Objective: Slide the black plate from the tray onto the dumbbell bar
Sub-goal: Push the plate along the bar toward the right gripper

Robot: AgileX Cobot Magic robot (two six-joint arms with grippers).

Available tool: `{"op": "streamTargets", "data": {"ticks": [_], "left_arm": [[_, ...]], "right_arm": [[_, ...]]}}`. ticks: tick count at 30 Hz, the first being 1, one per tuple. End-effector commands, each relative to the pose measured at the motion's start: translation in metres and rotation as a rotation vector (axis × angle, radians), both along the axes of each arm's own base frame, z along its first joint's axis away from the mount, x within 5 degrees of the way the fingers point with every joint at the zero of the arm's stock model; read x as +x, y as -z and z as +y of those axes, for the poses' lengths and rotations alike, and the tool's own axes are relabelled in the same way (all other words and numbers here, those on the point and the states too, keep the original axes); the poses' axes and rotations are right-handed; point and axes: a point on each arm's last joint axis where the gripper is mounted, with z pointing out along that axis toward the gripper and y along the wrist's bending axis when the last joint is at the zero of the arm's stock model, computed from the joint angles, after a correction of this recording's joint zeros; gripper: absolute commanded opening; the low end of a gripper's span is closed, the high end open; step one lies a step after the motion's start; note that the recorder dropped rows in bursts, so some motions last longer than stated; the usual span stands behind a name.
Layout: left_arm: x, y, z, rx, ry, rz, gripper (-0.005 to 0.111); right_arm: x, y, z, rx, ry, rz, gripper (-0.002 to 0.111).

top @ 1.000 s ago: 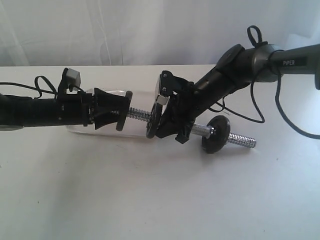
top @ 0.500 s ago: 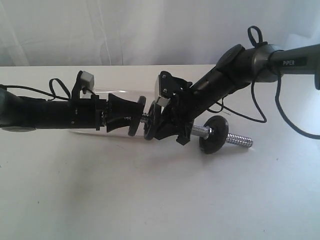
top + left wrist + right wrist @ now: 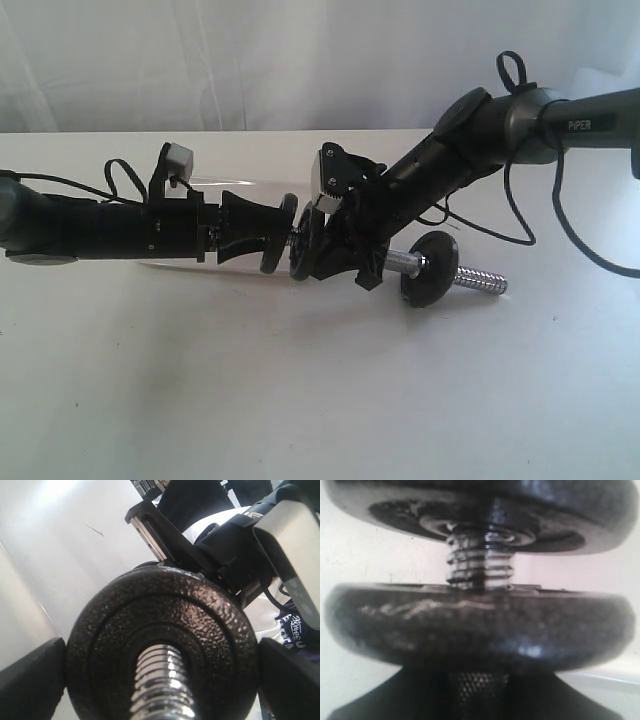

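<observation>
Beyond the bare front of the tabletop (image 3: 300,400), the dumbbell bar (image 3: 400,262) is clamped at its knurled middle by the jaws of the right gripper (image 3: 340,265). The black plate (image 3: 200,630) is threaded onto the bar's left end, near an inner disc (image 3: 470,625), and is gripped by its rim in the wide-set jaws of the left gripper (image 3: 280,238). Behind the left arm lies the tray (image 3: 250,186).

A white table (image 3: 300,400) is filling the lower scene, and behind it what is probably a pale curtain (image 3: 250,60) is hanging in soft folds.
</observation>
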Motion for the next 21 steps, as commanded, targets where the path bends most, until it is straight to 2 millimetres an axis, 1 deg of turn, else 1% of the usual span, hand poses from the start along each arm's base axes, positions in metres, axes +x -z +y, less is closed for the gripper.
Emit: {"op": "streamTargets", "data": {"ticks": [1, 2, 5, 6, 8, 9, 16, 19, 21], "left_arm": [[-0.01, -0.0213, -0.0124, -0.137, 0.081, -0.031, 0.026], [-0.01, -0.0213, -0.0124, -0.137, 0.081, -0.031, 0.034], [-0.01, -0.0213, -0.0124, -0.137, 0.081, -0.031, 0.068], [-0.01, -0.0213, -0.0124, -0.137, 0.081, -0.031, 0.083], [-0.01, -0.0213, -0.0124, -0.137, 0.081, -0.031, 0.101], [-0.0099, -0.0212, -0.0124, -0.135, 0.08, -0.031, 0.105], [-0.0106, -0.0161, -0.0124, -0.083, 0.085, 0.016, 0.105], [-0.0102, -0.0171, -0.0101, -0.093, 0.087, 0.013, 0.105], [-0.0093, -0.0201, -0.0048, -0.119, 0.092, 0.01, 0.105]], "right_arm": [[0.0035, -0.0321, 0.0071, 0.13, 0.063, -0.033, 0.0], [0.0035, -0.0321, 0.0071, 0.13, 0.063, -0.033, 0.0], [0.0035, -0.0321, 0.0071, 0.13, 0.063, -0.033, 0.0], [0.0035, -0.0321, 0.0071, 0.13, 0.063, -0.033, 0.0], [0.0035, -0.0321, 0.0071, 0.13, 0.063, -0.033, 0.0], [0.0035, -0.0321, 0.0071, 0.13, 0.063, -0.033, 0.0], [0.0035, -0.0321, 0.0071, 0.13, 0.063, -0.033, 0.0], [0.0035, -0.0321, 0.0071, 0.13, 0.063, -0.033, 0.0], [0.0035, -0.0321, 0.0071, 0.13, 0.063, -0.033, 0.0]]}}
